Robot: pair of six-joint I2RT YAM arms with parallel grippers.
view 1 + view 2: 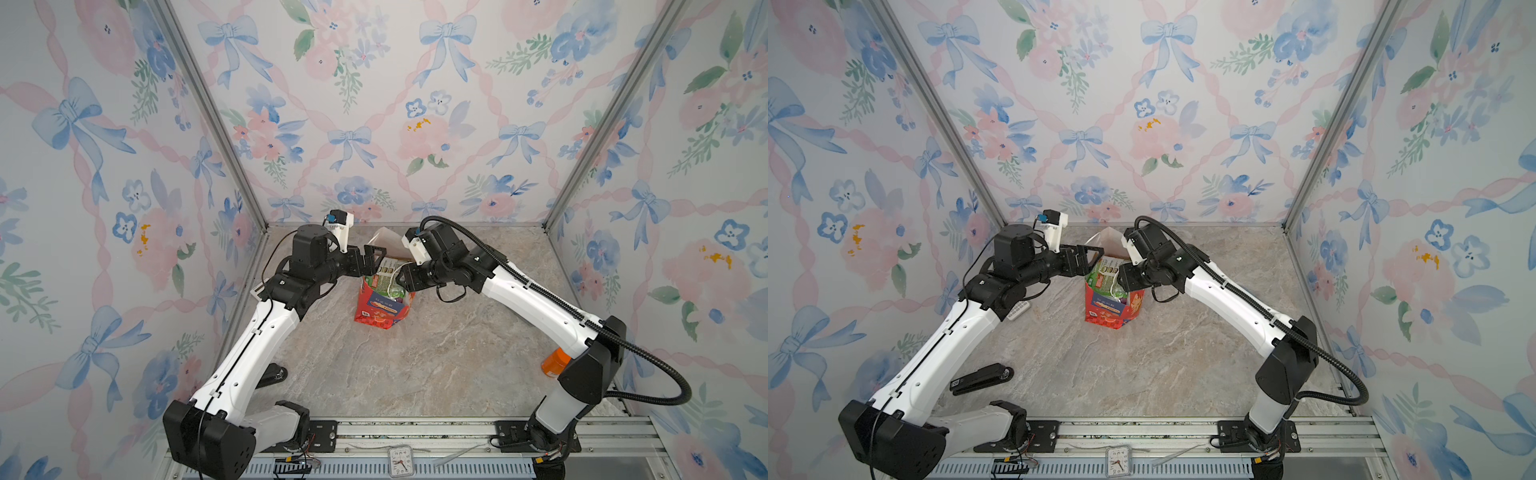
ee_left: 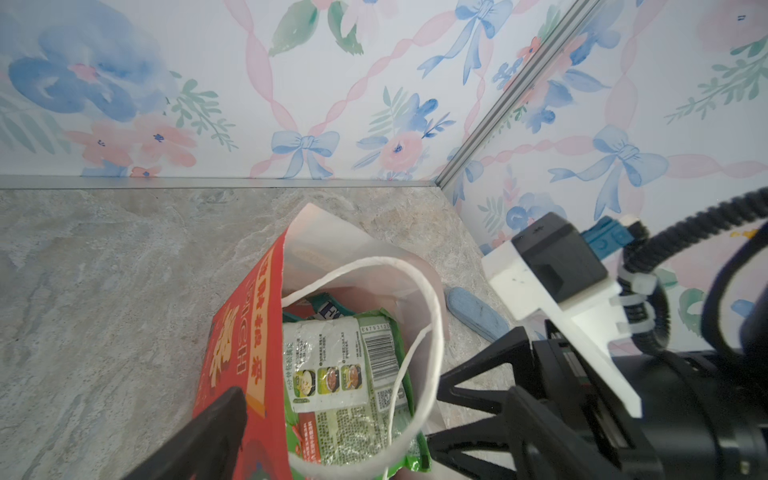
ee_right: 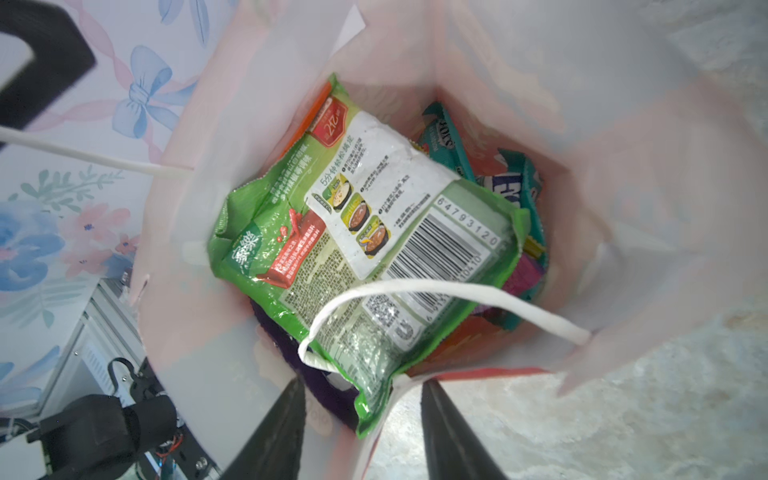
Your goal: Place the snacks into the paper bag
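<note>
Standing between left gripper (image 1: 376, 261) and right gripper (image 3: 362, 380): paper bag (image 1: 384, 311), on marbled table (image 1: 415, 365) within floral walls (image 1: 374, 104). Both are seen spread, empty.

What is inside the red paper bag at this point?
A green packet lies on top in the paper bag, a white cord handle draped across it. Beside and below it show teal packets, a purple packet and an orange edge. Whatever lies deeper is covered.

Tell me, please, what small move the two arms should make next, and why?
Probably lift both clear of the paper bag: the green packet lies inside atop other snacks, the left gripper and right gripper stand open at its rim, holding nothing.
</note>
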